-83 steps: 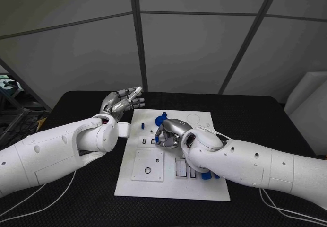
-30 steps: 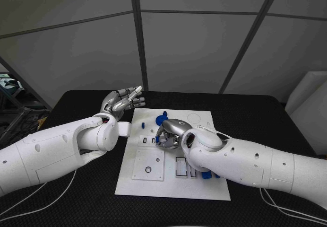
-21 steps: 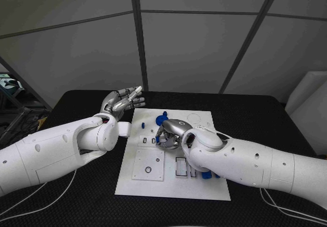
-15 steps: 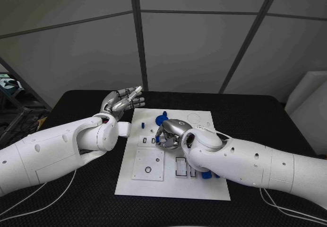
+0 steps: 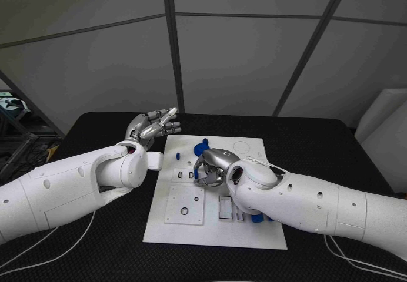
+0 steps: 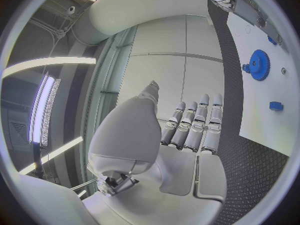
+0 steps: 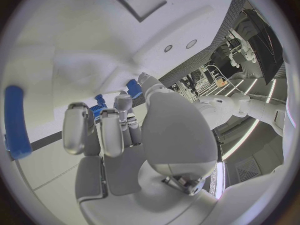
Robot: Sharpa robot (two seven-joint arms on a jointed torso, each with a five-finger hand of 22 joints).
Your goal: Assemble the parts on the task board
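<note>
Table: a black table point(image 5: 322, 147) carries a white task board point(image 5: 254, 235) lying in its middle, long sides running from the near edge toward the far edge.
Task board edges: dark bare table shows past the board's left, right and far edges; the widest bare stretch lies toward the table's right edge.
Parts: a blue gear point(image 5: 201, 147) sits near the board's far edge, a small blue piece point(image 5: 179, 157) just beside it toward the left edge, and more blue pieces point(image 5: 256, 218) lie near the board's right edge, partly hidden by the right forearm.
Recesses: a square inset plate with a ring point(image 5: 185, 206) lies in the board's near-left part; small rectangular slots point(image 5: 226, 208) sit beside it.
Left hand: the left hand point(image 5: 153, 124) is raised off the table past the board's far-left corner, fingers straight and slightly spread, holding nothing.
Right hand: the right hand point(image 5: 212, 166) is lowered over the board's middle, fingers curled downward with fingertips at a small blue part point(image 7: 133, 88); whether it grips that part cannot be told.
Right arm: the white forearm crosses the board's near-right corner.
</note>
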